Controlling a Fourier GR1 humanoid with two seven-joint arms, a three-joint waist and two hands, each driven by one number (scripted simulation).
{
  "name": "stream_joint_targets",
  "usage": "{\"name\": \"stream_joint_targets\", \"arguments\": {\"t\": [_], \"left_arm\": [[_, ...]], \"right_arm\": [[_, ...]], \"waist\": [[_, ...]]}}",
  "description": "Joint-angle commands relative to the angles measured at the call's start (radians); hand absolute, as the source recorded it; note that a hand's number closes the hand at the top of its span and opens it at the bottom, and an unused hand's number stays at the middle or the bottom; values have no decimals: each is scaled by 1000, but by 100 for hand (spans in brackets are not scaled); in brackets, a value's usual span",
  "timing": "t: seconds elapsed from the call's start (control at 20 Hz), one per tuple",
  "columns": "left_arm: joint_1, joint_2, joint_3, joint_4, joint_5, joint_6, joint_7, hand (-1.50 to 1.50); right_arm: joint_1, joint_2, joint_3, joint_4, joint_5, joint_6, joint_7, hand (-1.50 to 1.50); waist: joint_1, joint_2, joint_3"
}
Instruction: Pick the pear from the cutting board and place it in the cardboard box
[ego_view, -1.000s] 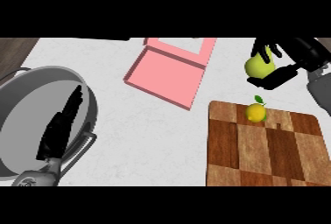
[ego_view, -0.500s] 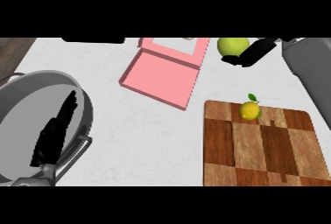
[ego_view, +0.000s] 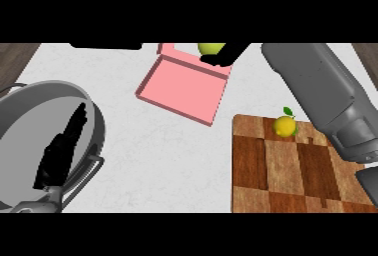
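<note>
The pan (ego_view: 44, 145) sits left, the cutting board (ego_view: 295, 170) right, the box (ego_view: 184, 90) between, farther back.

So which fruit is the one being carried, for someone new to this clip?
Start at the pink box near the counter's far edge. The pear is the yellow-green fruit above its far end, held in the right hand. The other fruit, a yellow lemon with a leaf, sits on the wooden cutting board.

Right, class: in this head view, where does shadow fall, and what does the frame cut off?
Head view: even light; the lemon casts barely any shadow on the cutting board; the top edge crops the pear held by the right hand.
</note>
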Motion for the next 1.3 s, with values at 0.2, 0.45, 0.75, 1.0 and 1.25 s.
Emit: {"name": "stream_joint_targets", "arguments": {"t": [0.2,0.45,0.75,1.0,1.25], "left_arm": [[-20,2,7,-4,-14,-13,14,0],[12,-4,16,-14,10,-32,-12,0],[-18,-44,-19,24,-40,1,-14,0],[-57,-55,-32,19,-50,-2,-3,0],[-33,-27,-8,-11,-33,-20,9,0]], "right_arm": [[-125,170,12,193,82,-42,65,150],[-127,260,41,292,144,-127,75,150],[-139,284,-11,390,110,-116,109,-150],[-103,286,-36,387,74,-155,86,-150],[-96,286,-189,363,-64,-238,48,-150]], "waist": [[9,4,0],[23,10,-1],[30,17,-1],[60,25,-1],[47,22,1]]}}
